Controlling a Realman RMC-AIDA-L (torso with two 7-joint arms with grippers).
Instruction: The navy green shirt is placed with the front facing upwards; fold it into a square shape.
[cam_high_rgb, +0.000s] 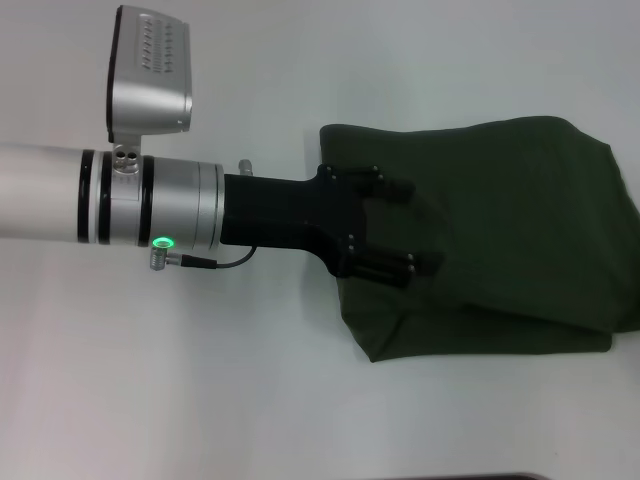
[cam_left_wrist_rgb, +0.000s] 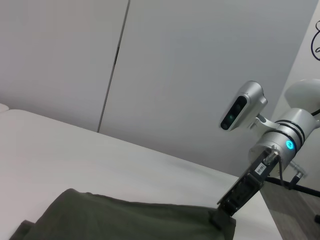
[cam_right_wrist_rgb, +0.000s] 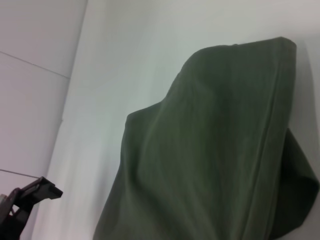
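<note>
Dark olive-green shirt (cam_high_rgb: 500, 230), folded over, rumpled, lying on white table

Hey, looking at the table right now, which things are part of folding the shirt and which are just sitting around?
Part of the job:
- dark olive-green cloth shirt, already folded over into a bundle
- left black pincer, over the shirt's edge, fingers spread
- right black pincer, at the shirt's corner

Just around:
- white table
- grey wall panels behind the table
</note>
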